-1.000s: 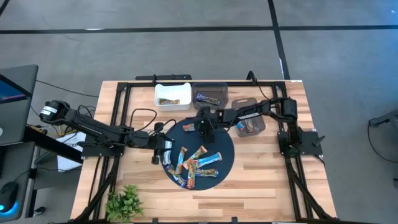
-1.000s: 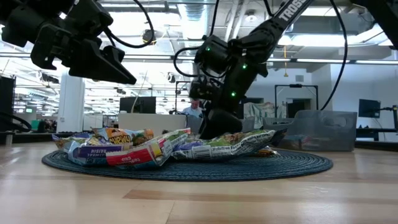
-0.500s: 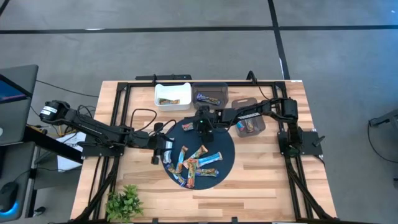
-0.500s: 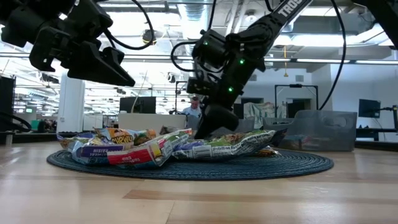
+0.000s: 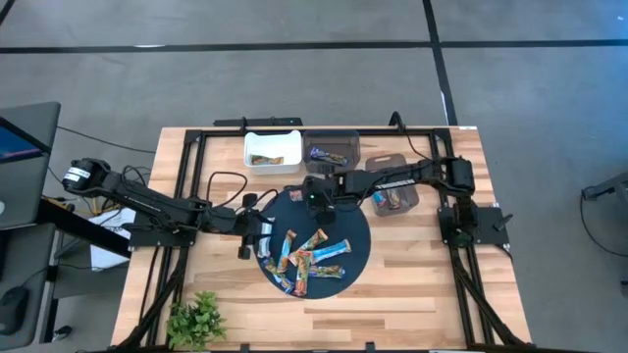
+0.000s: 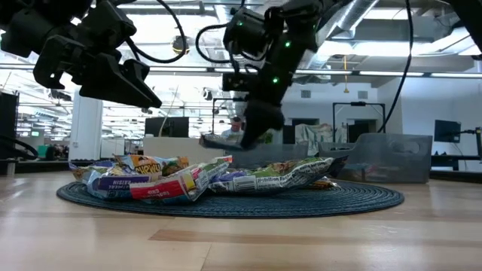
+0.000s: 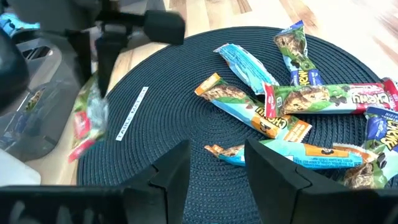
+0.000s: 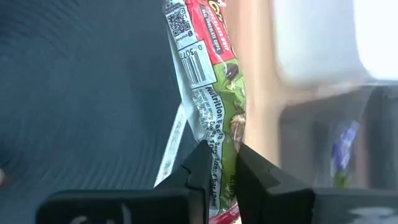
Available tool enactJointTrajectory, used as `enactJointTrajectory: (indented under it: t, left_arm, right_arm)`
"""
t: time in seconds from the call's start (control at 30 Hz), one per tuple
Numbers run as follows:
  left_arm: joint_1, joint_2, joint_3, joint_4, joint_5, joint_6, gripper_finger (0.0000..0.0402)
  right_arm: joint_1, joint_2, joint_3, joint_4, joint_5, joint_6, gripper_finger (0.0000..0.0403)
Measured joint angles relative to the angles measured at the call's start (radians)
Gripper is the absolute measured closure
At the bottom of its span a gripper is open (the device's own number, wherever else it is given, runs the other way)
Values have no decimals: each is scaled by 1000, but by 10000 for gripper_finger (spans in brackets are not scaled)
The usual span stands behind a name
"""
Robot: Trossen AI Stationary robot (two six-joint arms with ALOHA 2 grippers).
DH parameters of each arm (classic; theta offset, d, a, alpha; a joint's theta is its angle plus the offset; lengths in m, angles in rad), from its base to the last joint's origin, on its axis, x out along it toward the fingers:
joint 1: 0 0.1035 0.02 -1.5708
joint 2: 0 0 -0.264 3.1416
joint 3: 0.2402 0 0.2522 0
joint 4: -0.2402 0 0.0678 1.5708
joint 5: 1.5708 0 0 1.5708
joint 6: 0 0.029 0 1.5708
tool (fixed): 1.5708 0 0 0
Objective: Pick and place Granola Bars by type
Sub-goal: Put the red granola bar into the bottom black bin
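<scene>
The right claw (image 8: 219,163) is clenched on a red-green granola bar (image 8: 211,81) above the mat (image 5: 358,221). The left claw (image 7: 214,163) hovers released beside the remaining bars (image 5: 312,257).

The high view looks straight down, far enough off to take in the whole table (image 5: 412,284) and the floor around it. The low view sits at table-top height, close to the round dark mat (image 6: 226,199), facing the room behind. Each wrist view looks along its own fingers, very near that mat (image 7: 161,118); all four views share it
</scene>
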Motion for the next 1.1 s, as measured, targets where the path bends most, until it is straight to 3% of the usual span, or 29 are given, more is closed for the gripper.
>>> enactJointTrajectory:
  t: [0.37, 0.73, 0.9, 1.1]
  left_arm:
    - [3, 0, 0, 13, -5, 110, 255]
    - [12, 0, 0, 78, -31, 207, 255]
    - [12, 0, 0, 99, -32, 227, 255]
    - [12, 0, 0, 102, -32, 235, 255]
  right_arm:
    - [96, -166, 5, -416, 152, 343, 365]
    - [212, -302, 4, -1031, 396, 1083, 360]
    - [230, -358, -71, -962, 405, 1155, 366]
    - [173, -400, -253, -977, 357, 1268, 363]
